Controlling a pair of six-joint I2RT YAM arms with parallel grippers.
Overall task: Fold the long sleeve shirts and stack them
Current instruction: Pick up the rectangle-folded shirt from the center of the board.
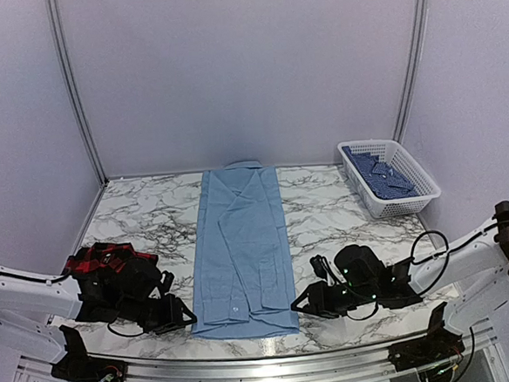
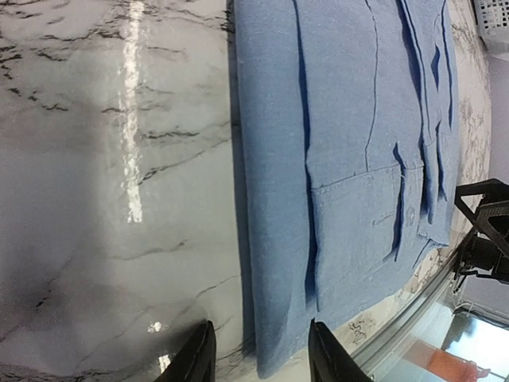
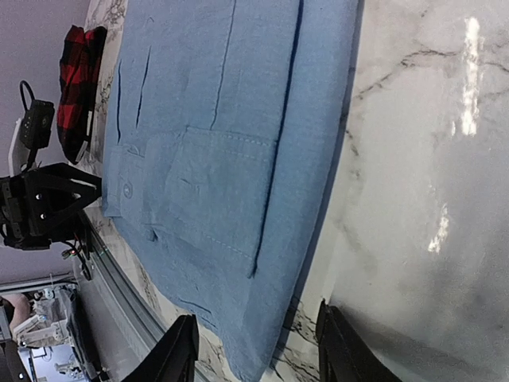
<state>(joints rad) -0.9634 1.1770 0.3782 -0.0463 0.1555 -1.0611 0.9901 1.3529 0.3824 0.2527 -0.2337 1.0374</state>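
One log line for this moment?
blue shirt: folded narrow, flat | plaid shirt: folded, left | left tool: open | right tool: open

No legible text, label, brand, number or sign appears in any view. The light blue shirt [image 1: 241, 253], the red-and-black plaid shirt [image 1: 104, 257], the white basket [image 1: 406, 204] at far right and the marble-pattern table [image 1: 325, 205] carry no readable marking.
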